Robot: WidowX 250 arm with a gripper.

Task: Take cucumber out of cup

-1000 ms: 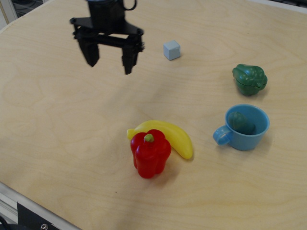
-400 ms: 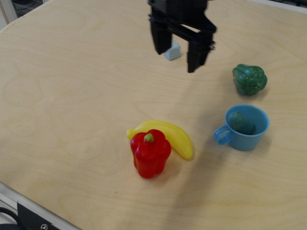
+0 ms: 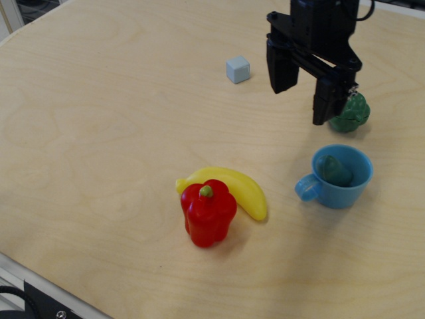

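Observation:
The light blue cup (image 3: 345, 189) stands at the right of the table, its loop handle pointing left. The dull teal-green cucumber (image 3: 333, 170) lies inside it, leaning against the wall. My black gripper (image 3: 302, 100) hangs open and empty in the air, above and a little left of the cup, with its right finger in front of the green pepper.
A dark green pepper (image 3: 354, 113) sits behind the cup, partly hidden by my finger. A pale blue cube (image 3: 238, 69) lies at the back. A yellow banana (image 3: 232, 190) and a red pepper (image 3: 208, 212) sit at the table's middle front.
My gripper has swept from the far left to the right across the table and now hangs near the cup. It stayed open. The objects have not moved.

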